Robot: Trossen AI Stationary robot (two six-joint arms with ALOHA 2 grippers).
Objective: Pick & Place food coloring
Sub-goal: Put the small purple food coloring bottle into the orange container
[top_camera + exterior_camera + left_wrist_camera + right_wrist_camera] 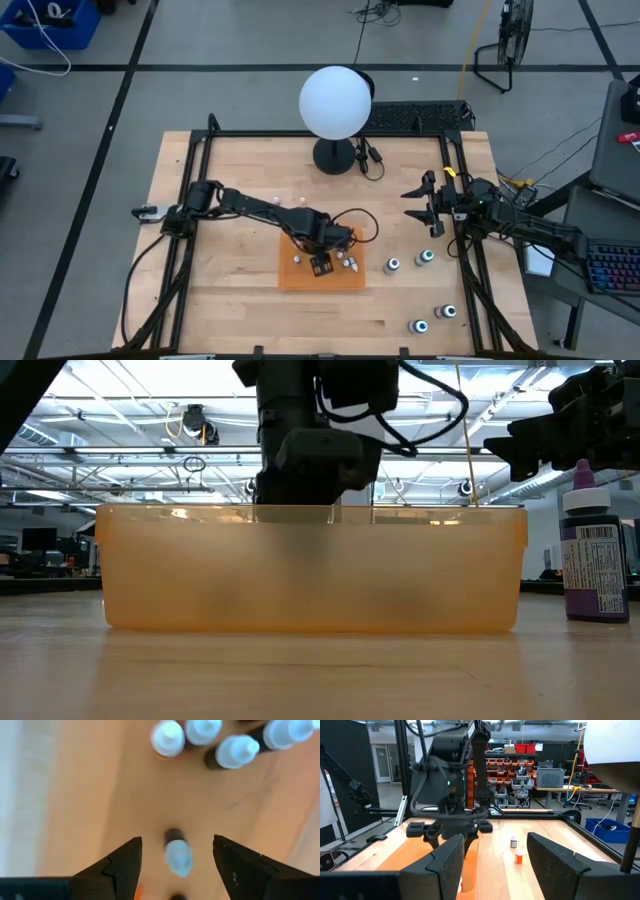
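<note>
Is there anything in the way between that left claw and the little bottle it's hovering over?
Nothing visible. In the left wrist view the left end effector is open, with one small white-capped bottle lying in the gap between its fingers over the orange tray. The other bottles sit in a cluster farther off, clear of the fingers.

No text could be made out anywhere. The only printing that showed was on the white label of a purple food coloring bottle (594, 555) standing at the right in the low view: a block of fine print and a barcode-like strip, both too small to read. The bottles under the left wrist camera showed only their plain whitish caps, and the bins and shelves in the room behind carried no legible signs
</note>
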